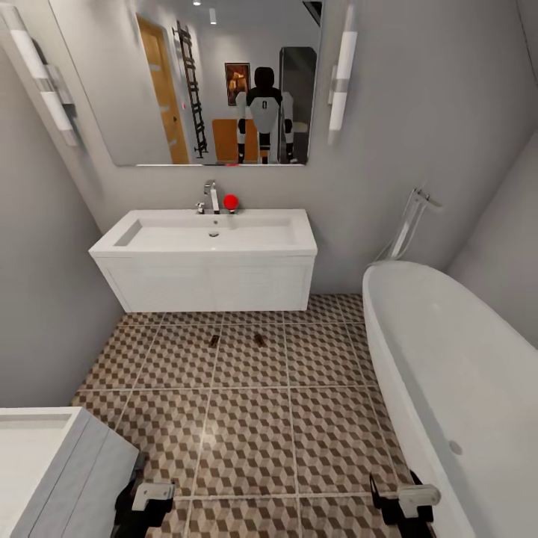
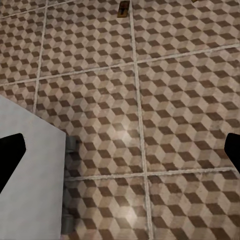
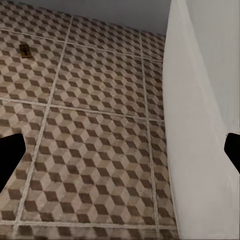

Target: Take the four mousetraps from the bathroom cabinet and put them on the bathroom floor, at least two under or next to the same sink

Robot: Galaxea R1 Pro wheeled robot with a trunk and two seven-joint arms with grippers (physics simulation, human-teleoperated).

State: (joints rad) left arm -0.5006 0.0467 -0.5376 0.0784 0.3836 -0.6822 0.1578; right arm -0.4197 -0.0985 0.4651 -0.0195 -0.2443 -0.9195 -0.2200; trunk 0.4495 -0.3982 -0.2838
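Two mousetraps (image 1: 214,341) (image 1: 258,339) lie apart on the bathroom floor (image 1: 246,418), just in front of the white vanity that carries the bathroom sink (image 1: 213,235). One mousetrap (image 2: 123,7) shows far ahead in the left wrist view, and one mousetrap (image 3: 24,50) in the right wrist view. My left gripper (image 1: 149,499) (image 2: 120,155) and right gripper (image 1: 407,502) (image 3: 120,152) hang low over the tiles, both open with nothing between the fingers. The orange-brown cabinet (image 1: 226,140) appears as a reflection in the mirror, behind my own reflection.
A large white bathtub (image 1: 448,373) (image 3: 205,125) runs along the right side, close to my right gripper. A small white wheeled drawer unit (image 1: 52,463) (image 2: 30,165) stands at the near left beside my left gripper. Patterned tiles stretch between them up to the vanity.
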